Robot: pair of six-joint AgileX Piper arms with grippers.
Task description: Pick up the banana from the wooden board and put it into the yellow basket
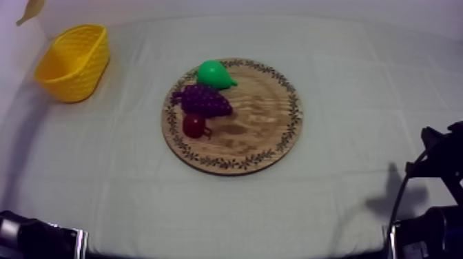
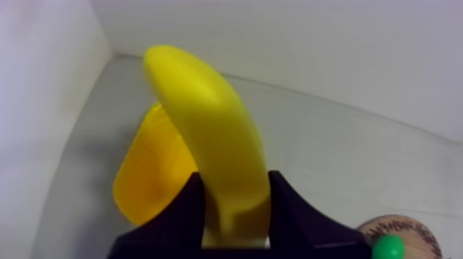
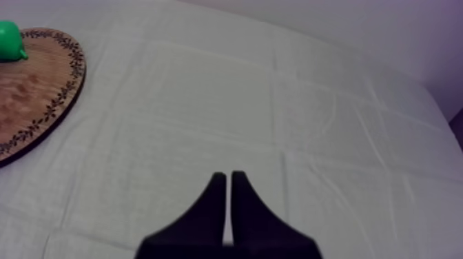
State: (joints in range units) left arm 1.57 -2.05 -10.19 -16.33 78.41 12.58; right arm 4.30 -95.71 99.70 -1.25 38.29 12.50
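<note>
My left tool (image 2: 234, 178) pinches the banana (image 2: 207, 124), raised near the yellow basket (image 2: 148, 182) and not in it. The wooden board (image 1: 275, 131), well apart from the basket, carries a pear (image 1: 213, 74), grapes (image 1: 203, 100) and a small red fruit (image 1: 194, 125). My right tool (image 3: 229, 176), fingers pressed together on nothing, hangs over the worktop (image 3: 275, 103), beyond the board from the basket.
</note>
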